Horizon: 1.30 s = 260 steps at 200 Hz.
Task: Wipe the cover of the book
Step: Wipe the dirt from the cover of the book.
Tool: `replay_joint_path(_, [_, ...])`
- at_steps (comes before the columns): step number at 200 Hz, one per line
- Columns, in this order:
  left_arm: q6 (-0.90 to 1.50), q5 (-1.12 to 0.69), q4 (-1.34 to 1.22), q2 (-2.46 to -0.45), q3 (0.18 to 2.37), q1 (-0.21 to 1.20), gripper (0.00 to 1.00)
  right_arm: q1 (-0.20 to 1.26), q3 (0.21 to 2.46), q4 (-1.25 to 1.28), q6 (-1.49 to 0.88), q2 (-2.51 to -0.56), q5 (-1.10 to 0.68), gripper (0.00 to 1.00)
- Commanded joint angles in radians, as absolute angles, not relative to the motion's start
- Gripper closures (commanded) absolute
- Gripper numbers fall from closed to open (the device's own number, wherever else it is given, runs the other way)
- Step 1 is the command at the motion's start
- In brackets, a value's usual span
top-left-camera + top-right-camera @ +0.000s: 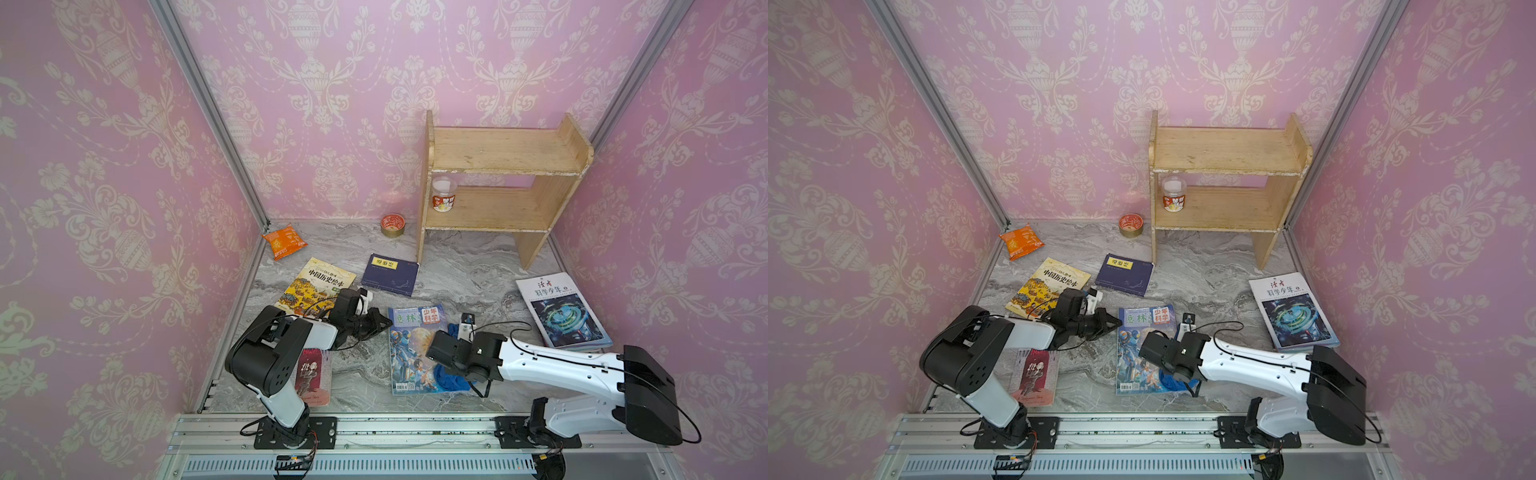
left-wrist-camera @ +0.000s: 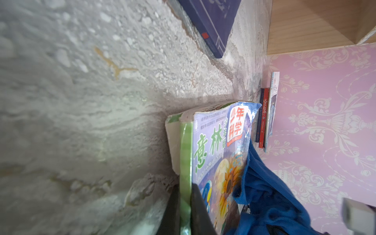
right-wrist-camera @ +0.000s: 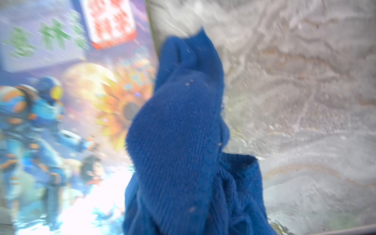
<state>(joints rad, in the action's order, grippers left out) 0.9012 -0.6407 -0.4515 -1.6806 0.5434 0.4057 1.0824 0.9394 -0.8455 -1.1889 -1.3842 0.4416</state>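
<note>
book (image 1: pixel 409 353) clamped in left pincer (image 1: pixel 387 322), cloth (image 1: pixel 450 381) alongside

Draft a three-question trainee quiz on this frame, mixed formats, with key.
1. True or false: the jar stands on the shelf, on its top board.
2. What does the right claw grip? A) a sponge B) blue cloth C) nothing
3. Fill in: the left claw pinches the edge of the ___.
Key: 1 false, it is on the lower board. 2 B. 3 robot-cover magazine.
</note>
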Motion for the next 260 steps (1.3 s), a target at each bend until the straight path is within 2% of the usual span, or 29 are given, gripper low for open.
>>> replay_joint_path(1, [0.846, -0.656, -0.376, -1.663, 0.576, 0.425, 1.00, 1.033, 1.036, -0.787, -0.983, -1.462, 0.507, 1.00])
replay_joint_path(43, [0.824, -0.650, -0.328, -1.664, 0.601, 0.432, 1.00, 0.790, 1.003, -0.579, -0.853, -1.644, 0.293, 1.00])
replay_joint_path(79, [0.826, -0.642, -0.309, -1.654, 0.601, 0.431, 1.00, 0.651, 0.938, -0.512, -0.847, -1.703, 0.247, 1.00])
replay_joint_path(101, [0.856, -0.671, -0.330, -1.633, 0.577, 0.433, 0.72, 0.624, 0.913, -0.484, -0.863, -1.735, 0.214, 1.00])
replay_joint_path(115, [0.883, -0.685, -0.347, -1.600, 0.536, 0.441, 0.61, 0.622, 0.903, -0.474, -0.884, -1.755, 0.207, 1.00])
replay_joint_path(137, [0.920, -0.689, -0.345, -1.526, 0.454, 0.476, 0.56, 0.614, 0.882, -0.457, -0.910, -1.775, 0.197, 1.00])
replay_joint_path(163, [0.988, -0.663, -0.355, -1.409, 0.334, 0.531, 0.56, 0.609, 0.868, -0.454, -0.933, -1.782, 0.199, 1.00])
replay_joint_path(188, [1.031, -0.579, -0.356, -1.306, 0.263, 0.626, 0.59, 0.609, 0.859, -0.450, -0.952, -1.784, 0.202, 1.00])
replay_joint_path(217, [1.067, -0.525, -0.430, -1.307, 0.250, 0.686, 0.86, 0.613, 0.826, -0.418, -1.001, -1.780, 0.210, 1.00])
replay_joint_path(260, [1.031, -0.518, -0.397, -1.334, 0.296, 0.692, 1.00, 0.615, 0.884, -0.438, -1.056, -1.791, 0.213, 1.00])
